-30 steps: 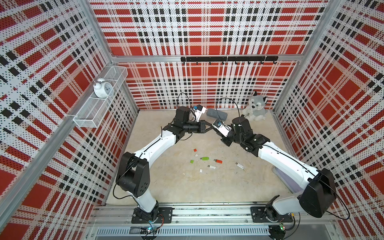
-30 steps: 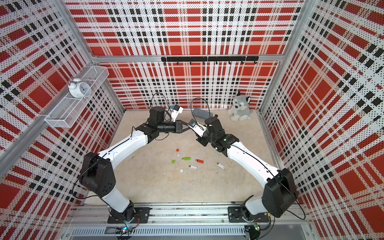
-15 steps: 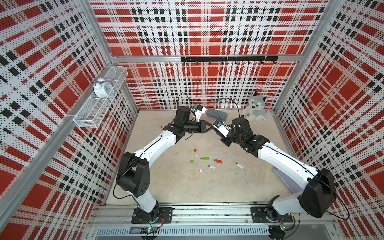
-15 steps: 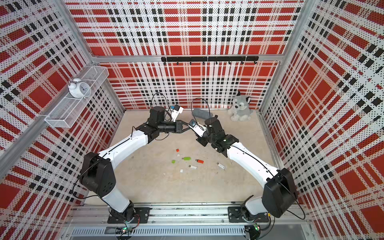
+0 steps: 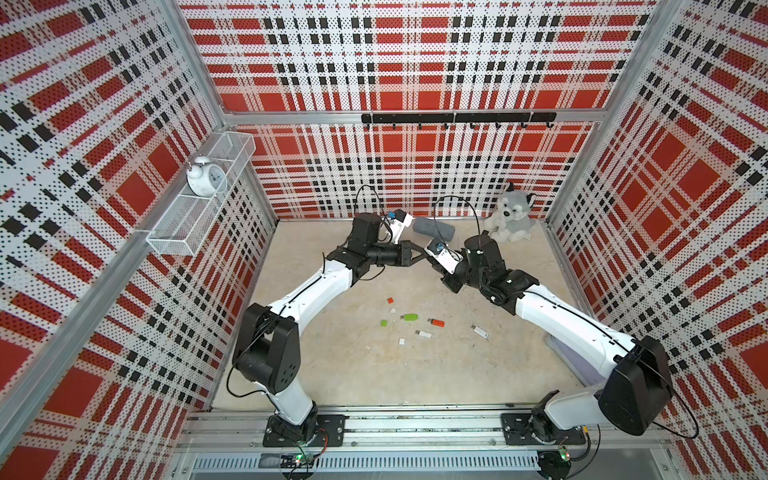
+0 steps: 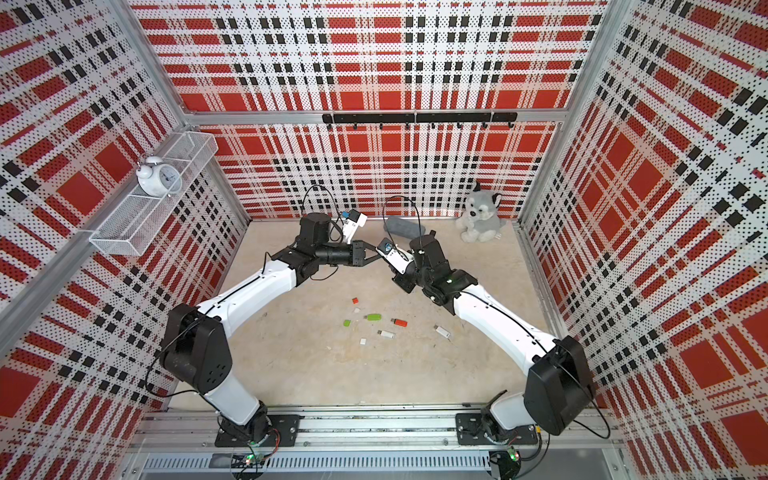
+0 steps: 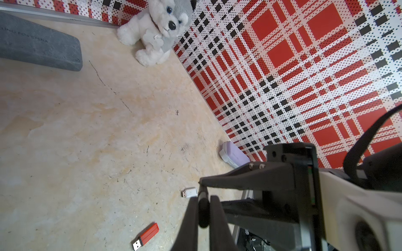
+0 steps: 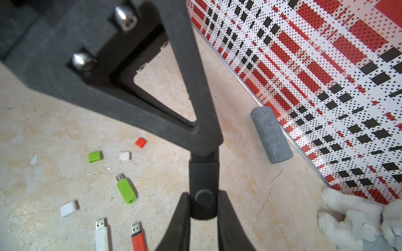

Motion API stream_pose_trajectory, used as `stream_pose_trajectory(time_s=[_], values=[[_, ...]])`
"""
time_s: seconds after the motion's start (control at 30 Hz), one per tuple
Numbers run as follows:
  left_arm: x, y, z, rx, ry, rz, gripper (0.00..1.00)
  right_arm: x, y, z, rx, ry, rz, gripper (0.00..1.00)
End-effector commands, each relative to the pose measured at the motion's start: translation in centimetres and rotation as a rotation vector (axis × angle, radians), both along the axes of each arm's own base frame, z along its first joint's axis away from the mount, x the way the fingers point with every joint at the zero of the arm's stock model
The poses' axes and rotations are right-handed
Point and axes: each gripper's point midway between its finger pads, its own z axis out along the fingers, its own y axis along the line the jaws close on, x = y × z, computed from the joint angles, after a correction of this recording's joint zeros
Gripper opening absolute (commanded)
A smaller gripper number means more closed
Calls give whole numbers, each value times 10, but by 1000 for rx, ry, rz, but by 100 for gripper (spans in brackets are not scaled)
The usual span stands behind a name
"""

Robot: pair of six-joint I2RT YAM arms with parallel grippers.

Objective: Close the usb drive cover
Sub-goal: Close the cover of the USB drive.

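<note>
Right jaws pinch black usb drive [image 8: 203, 178]; left jaws pressed together on its other end; open counter [image 5: 361, 365] beneath.

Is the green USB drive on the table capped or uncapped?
Uncapped. The green USB drive shows its bare metal plug; the green cap lies apart from it.

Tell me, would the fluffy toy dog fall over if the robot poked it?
It looks soft and stuffed, so the toy dog would probably squash first. It seems light and sits upright, so a poke likely tips it. The back wall close behind might catch it.
</note>
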Motion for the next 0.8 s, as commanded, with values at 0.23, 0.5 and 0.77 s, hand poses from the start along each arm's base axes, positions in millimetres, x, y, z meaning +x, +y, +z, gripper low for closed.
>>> stream_pose_trajectory(time_s=[0.23, 0.5, 0.77], values=[[-26, -23, -8, 5, 32, -120, 7, -7, 31, 66, 186, -163, 121, 10], [-26, -21, -18, 42, 47, -128, 6, -3, 19, 60, 137, -181, 67, 9], [-22, -20, -14, 63, 38, -107, 20, -5, 19, 56, 106, -179, 86, 9]])
